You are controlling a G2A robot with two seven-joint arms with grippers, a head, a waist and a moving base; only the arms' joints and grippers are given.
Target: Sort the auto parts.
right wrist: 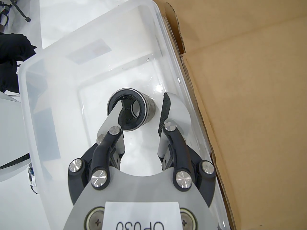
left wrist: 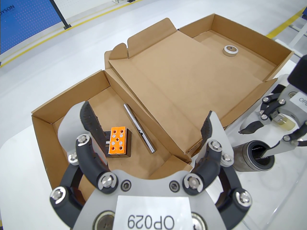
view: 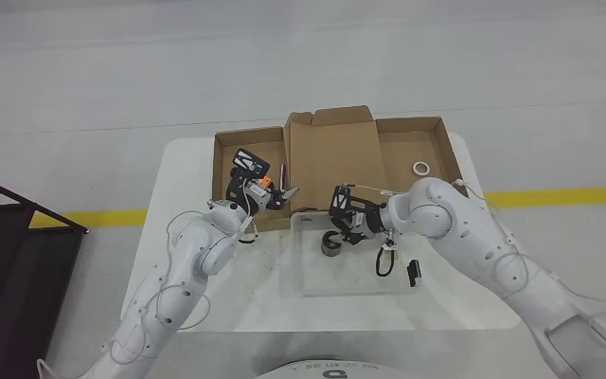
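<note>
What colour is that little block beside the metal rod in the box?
The block is orange on top, black below; clearest in the left wrist view.

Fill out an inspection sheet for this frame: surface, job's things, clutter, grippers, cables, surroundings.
Surface: white table carrying an opened cardboard box and a clear bin.
Job's things: bearing lying in the bin; orange block and metal rod in one end compartment of the box; metal ring in the other.
Clutter: small black part on the table beside the bin.
Grippers: left gripper open above the block's compartment; right gripper open, one of its fingers inside the bearing's bore, the other outside.
Cables: black loop by the right wrist.
Surroundings: grey floor, yellow line.
</note>
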